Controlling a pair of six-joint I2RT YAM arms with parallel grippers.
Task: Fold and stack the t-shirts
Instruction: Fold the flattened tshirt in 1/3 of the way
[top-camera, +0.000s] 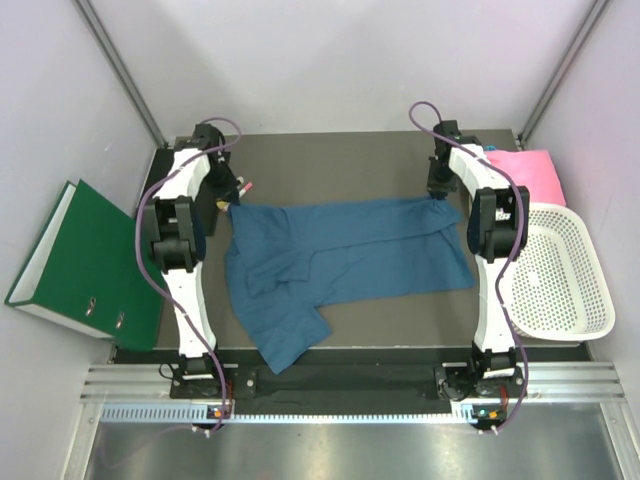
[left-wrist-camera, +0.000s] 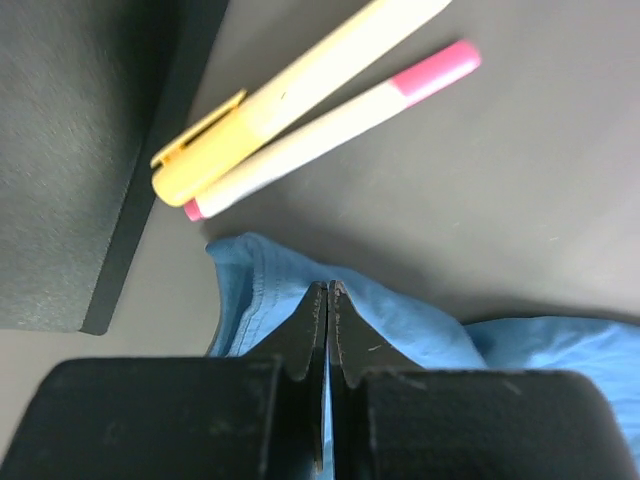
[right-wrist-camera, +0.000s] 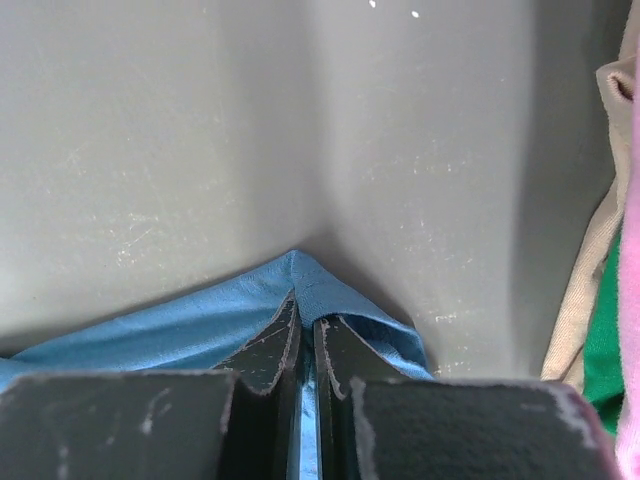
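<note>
The teal-blue t-shirt (top-camera: 340, 262) lies spread across the dark mat, folded over lengthwise, with one sleeve hanging toward the near edge. My left gripper (top-camera: 230, 203) is shut just above the shirt's far left corner (left-wrist-camera: 262, 290). My right gripper (top-camera: 437, 196) is shut on its far right corner (right-wrist-camera: 300, 282). The pink t-shirt (top-camera: 528, 172) lies folded at the far right, beyond the basket; its edge shows in the right wrist view (right-wrist-camera: 630, 250).
A white mesh basket (top-camera: 560, 272) stands at the right. A green binder (top-camera: 85, 262) leans at the left, off the mat. Two markers (left-wrist-camera: 310, 105), one yellow-capped and one pink-tipped, lie just beyond my left gripper (left-wrist-camera: 328, 290). Beige and green cloth (right-wrist-camera: 592, 330) shows beside the pink shirt.
</note>
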